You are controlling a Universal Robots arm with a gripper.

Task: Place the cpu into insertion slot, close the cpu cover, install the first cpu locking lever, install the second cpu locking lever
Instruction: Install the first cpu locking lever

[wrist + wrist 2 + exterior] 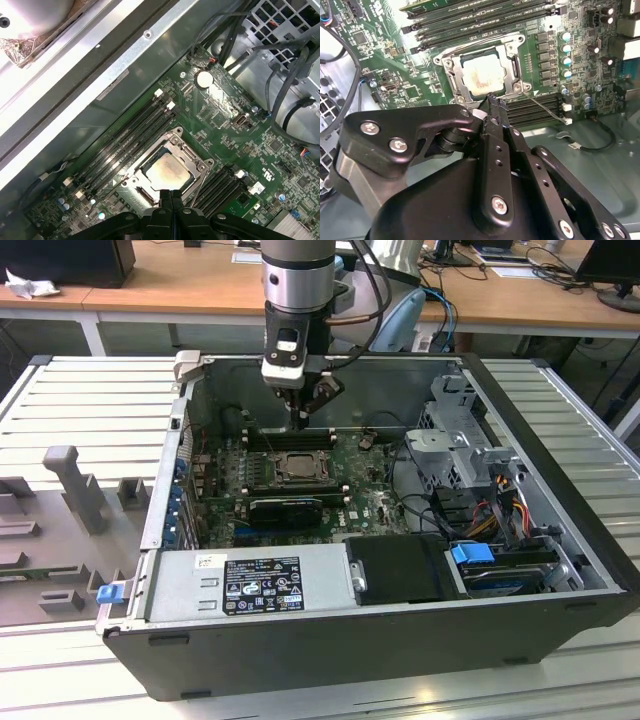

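Note:
The cpu (482, 74) lies flat in the insertion slot (447, 70), its silvery top stained tan. The cpu cover (515, 65) rests down around it as a silver frame, with the chip showing through its window. A thin wire locking lever (545, 107) angles out from the socket's corner across the memory slots. My gripper (492, 100) hangs just above the socket's edge, fingers pressed together and holding nothing. In the first wrist view the gripper (170, 197) sits right beside the cpu (167, 172). The exterior view has the gripper (302, 420) above the cpu (297, 466) inside the open case.
Long black memory slots (125, 145) flank the socket on both sides. A drive cage (462, 445) with bundled cables (500, 505) fills the case at the exterior view's right. The power supply (250, 580) lies along the near wall. A black cable (600, 140) loops on the case floor.

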